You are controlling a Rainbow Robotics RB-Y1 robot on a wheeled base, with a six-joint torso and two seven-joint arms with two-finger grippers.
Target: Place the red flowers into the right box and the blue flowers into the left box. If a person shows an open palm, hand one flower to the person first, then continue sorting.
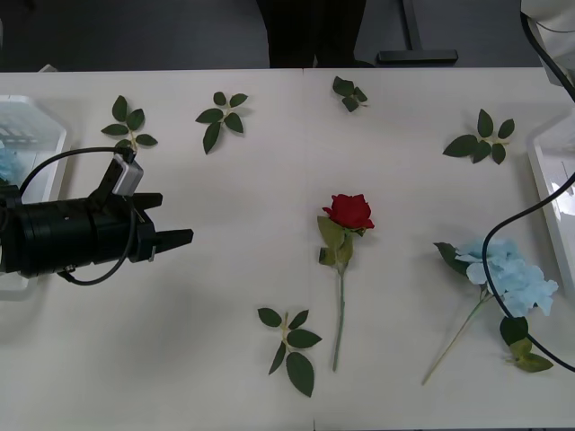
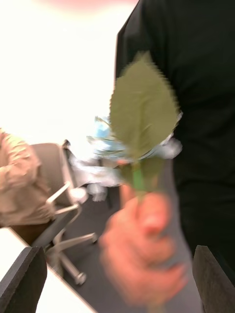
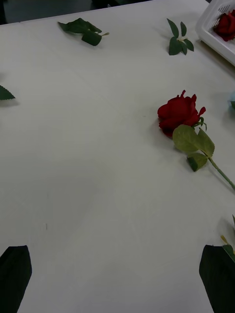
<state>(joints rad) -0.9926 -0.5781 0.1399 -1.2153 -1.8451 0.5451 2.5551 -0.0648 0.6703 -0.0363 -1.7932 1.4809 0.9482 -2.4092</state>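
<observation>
The white table [image 1: 225, 359] carries everything; the left box [image 1: 40, 135] sits at its left edge with a pale blue bloom just visible inside, and the right box [image 1: 548, 171] at the right edge, a red rose already lying in it in the left wrist view.

The person [image 2: 196, 98], in dark clothing, stands close before the right wrist camera; the person's hand [image 2: 142, 244] is closed around the stem of a blue flower [image 2: 142, 142], leaf toward the lens. The right gripper [image 2: 117, 279] stands open, its black fingers wide apart at either side of that hand and gripping nothing; I judge the handover to be at the point of release.

The left gripper [image 1: 166, 238] hovers over the left part of the table beside the left box, its fingers spread and empty.

A blue hydrangea [image 1: 508, 274] lies near the right box, stem trailing toward the near edge; a red rose [image 1: 349, 212] lies mid-table, well to the right of the left gripper, bloom toward the far side and stem [image 1: 340, 314] running toward the robot.

Both flowers look light and soft; the blooms would crush or deform, so the thin, stiffer stem below the leaves is likely the place to pinch, though it may slip or roll between the pads.

Loose leaf sprigs [image 1: 289, 346] lie scattered about.
</observation>
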